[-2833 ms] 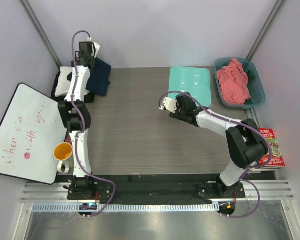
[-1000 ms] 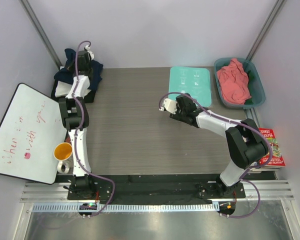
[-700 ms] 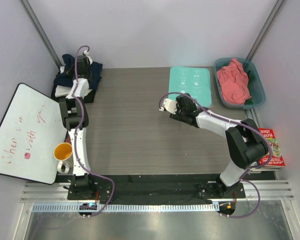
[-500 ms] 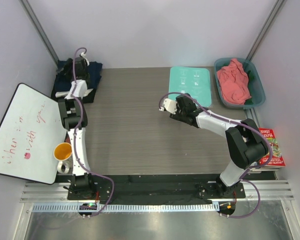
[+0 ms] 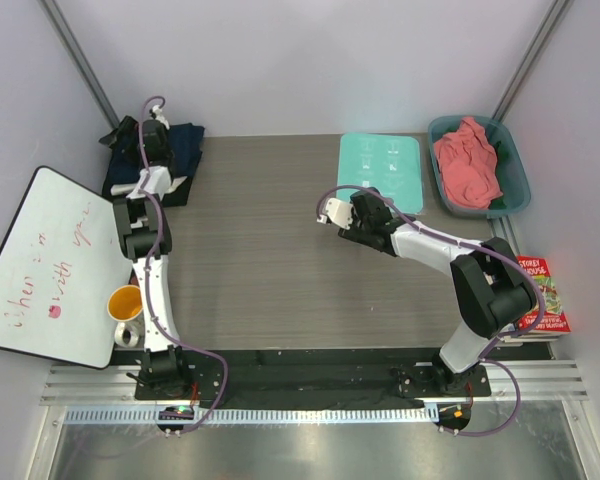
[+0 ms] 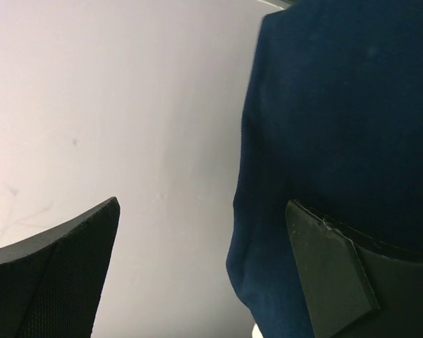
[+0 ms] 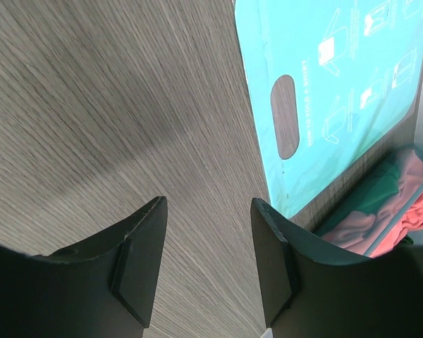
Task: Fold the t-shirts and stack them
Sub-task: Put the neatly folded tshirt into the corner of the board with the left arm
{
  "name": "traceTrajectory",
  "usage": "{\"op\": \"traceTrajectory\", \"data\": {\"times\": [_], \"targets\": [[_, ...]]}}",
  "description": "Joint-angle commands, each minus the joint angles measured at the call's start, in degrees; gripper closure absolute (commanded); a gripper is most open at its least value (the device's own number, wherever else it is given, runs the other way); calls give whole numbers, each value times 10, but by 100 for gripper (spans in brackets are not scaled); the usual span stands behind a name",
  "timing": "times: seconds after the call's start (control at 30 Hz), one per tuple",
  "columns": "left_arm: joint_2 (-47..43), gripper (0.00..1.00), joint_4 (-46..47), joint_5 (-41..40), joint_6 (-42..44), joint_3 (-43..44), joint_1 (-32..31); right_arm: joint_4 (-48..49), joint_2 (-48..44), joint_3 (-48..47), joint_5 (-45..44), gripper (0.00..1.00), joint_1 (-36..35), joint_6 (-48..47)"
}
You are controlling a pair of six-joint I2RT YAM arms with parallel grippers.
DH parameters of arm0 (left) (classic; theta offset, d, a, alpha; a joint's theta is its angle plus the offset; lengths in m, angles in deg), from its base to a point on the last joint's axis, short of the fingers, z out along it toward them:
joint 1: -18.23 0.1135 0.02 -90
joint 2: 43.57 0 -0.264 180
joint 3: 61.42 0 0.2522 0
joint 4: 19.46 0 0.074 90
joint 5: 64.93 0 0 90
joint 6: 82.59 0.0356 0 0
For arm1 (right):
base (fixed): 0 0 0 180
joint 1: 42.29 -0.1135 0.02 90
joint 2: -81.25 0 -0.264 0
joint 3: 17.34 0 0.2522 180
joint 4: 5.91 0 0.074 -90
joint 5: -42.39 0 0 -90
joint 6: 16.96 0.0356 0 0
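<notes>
the left gripper [image 6: 203, 208] is hanging at the far left corner of the table [image 5: 260, 260] with its jaws spread wide and grasping nothing, while the navy t-shirt [image 6: 338, 127] is lying under and against its right finger [image 6: 331, 274] in that corner. the right gripper [image 7: 208, 204] is hovering released over bare tabletop near the middle, close to the mint-green board [image 7: 324, 84] with its handle slot. the salmon t-shirt [image 5: 467, 165] is lying crumpled in the teal tub [image 5: 518, 175] at the far right, well apart from both grippers.
</notes>
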Motion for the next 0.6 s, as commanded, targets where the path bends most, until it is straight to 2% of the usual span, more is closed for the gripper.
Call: {"op": "traceTrajectory", "data": {"times": [0.0,0.17,0.33,0.43,0.5,0.53,0.57], "targets": [[-3,0,69,5,38,-2,7,15,-12,-16,-1,44,-4,5],[12,0,119,-5,59,-10,10,14,-13,-14,-3,44,-6,4],[-52,0,155,27,-4,-63,4,11,-16,-12,-6,43,-7,3],[-111,0,102,66,-53,-100,-14,10,-19,-15,-10,43,-9,-3],[-158,0,54,100,-81,-164,-31,13,-22,-18,-10,43,-9,-7],[-179,0,-11,153,-103,-179,-47,14,-24,-18,-10,41,-10,-8],[-224,0,-62,184,-162,-189,-54,14,-28,-15,-10,40,-10,-9]]}}
